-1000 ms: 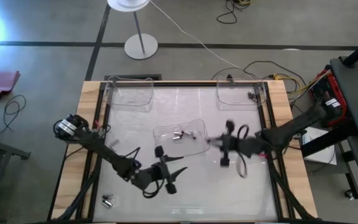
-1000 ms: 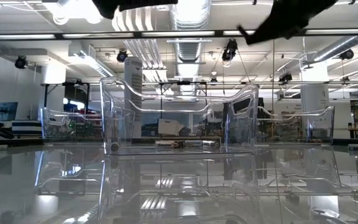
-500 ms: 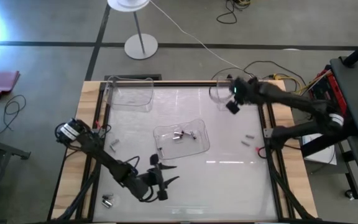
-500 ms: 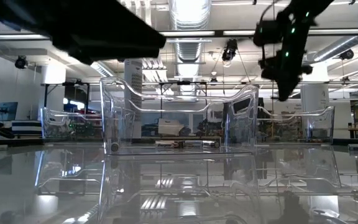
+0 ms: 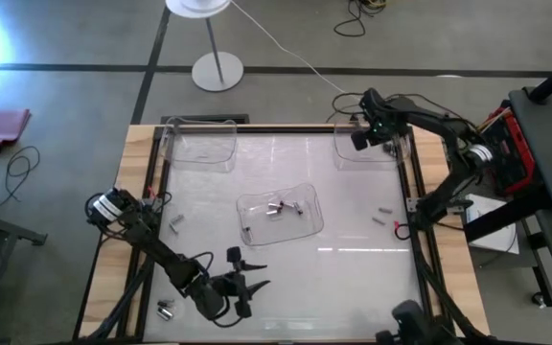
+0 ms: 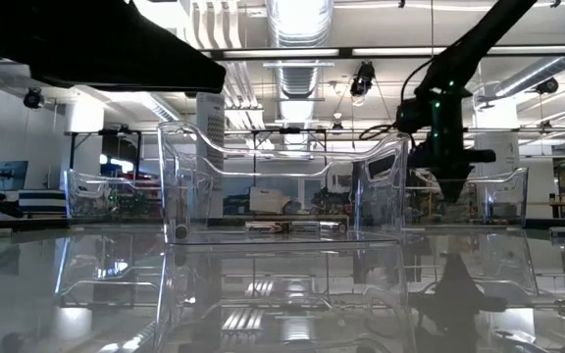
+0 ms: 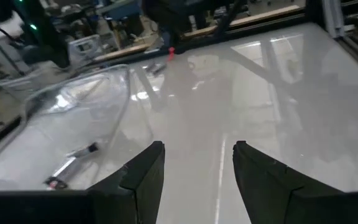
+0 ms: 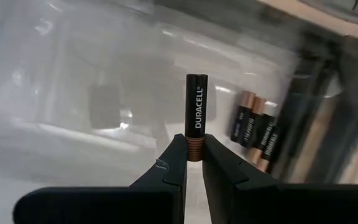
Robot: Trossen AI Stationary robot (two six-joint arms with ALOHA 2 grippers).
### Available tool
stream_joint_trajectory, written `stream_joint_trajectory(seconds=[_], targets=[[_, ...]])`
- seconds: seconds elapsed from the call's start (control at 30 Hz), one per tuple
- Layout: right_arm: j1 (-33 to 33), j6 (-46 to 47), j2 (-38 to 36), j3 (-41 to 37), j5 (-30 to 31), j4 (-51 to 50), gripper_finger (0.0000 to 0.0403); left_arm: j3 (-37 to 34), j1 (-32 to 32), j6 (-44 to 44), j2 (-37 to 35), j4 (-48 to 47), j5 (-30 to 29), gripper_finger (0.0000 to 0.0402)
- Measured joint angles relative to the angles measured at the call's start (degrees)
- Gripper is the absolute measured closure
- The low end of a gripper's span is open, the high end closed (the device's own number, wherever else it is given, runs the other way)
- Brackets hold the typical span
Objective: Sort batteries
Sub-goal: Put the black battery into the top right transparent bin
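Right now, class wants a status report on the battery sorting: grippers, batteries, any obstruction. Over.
Right gripper shut on battery, over far right tray. Left gripper open, near table's front edge. More batteries in centre tray. Nothing blocking.

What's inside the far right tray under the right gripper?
The right gripper, shut on a battery, hangs over the far right tray. Inside lie a few batteries side by side. The gripper hides part of the floor.

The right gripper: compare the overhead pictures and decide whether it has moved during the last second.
Yes. The right gripper, shut on a battery, went from beside the middle tray to over the far right tray.
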Motion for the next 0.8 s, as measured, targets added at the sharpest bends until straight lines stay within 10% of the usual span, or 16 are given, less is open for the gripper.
stream_joint_trajectory(seconds=[0.8], targets=[[-0.31,11.70,10.93,2.42,-2.82,0.59,0.0355,0.02,-1.46,-1.01,-0.08,-0.05,-1.25,0.0232]])
